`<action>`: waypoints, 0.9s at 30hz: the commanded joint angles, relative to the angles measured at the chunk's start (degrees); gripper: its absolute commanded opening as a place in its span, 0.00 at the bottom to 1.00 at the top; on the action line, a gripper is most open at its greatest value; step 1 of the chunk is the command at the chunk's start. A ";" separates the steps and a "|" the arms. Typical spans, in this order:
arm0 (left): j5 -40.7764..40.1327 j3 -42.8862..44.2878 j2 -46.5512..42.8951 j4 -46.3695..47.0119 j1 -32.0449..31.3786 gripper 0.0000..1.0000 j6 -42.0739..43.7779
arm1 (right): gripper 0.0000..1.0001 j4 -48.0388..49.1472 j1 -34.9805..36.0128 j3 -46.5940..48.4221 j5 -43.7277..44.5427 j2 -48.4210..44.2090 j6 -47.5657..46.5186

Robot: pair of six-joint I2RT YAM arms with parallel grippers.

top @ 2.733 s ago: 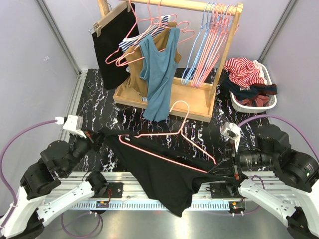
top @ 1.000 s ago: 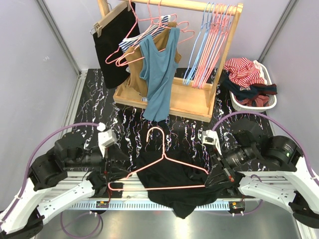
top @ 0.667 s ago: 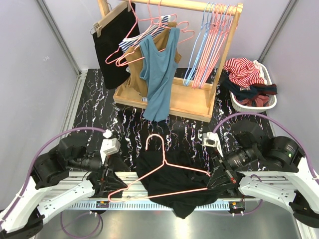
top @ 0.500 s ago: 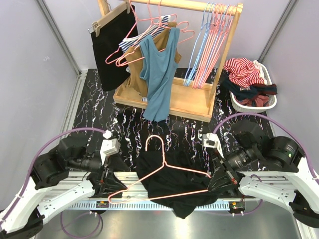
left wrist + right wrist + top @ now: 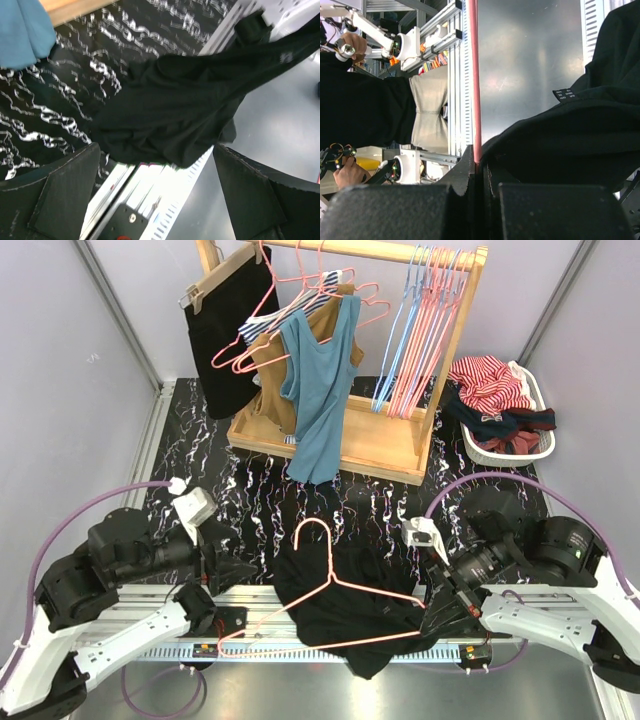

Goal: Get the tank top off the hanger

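Note:
The black tank top (image 5: 345, 618) lies bunched at the near edge of the table and hangs partly over the rail. Above it in the air is the pink wire hanger (image 5: 329, 555), hook pointing away from me. My right gripper (image 5: 432, 618) is shut on the hanger's right corner; in the right wrist view the pink hanger wire (image 5: 472, 75) runs up out of the shut gripper (image 5: 481, 160), with black tank top fabric (image 5: 580, 125) pressed beside it. My left gripper (image 5: 240, 573) hovers wide open to the left of the cloth. Its fingers (image 5: 50, 200) frame the tank top (image 5: 175, 110) with nothing between them.
A wooden clothes rack (image 5: 335, 445) stands at the back with a blue top (image 5: 320, 390), a black garment (image 5: 225, 330) and several pink and blue hangers (image 5: 425, 320). A white basket (image 5: 500, 452) of clothes sits at the back right. An aluminium rail (image 5: 270, 605) runs along the near edge.
My left gripper has let go of the hanger's left corner, opened wide and drawn back up and to the left. The hanger's left end has sunk. The right gripper keeps its hold.

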 commanded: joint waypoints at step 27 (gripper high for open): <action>39.77 -10.32 1.96 -4.42 -2.07 0.71 2.28 | 0.00 1.55 2.23 5.87 15.85 4.46 -0.61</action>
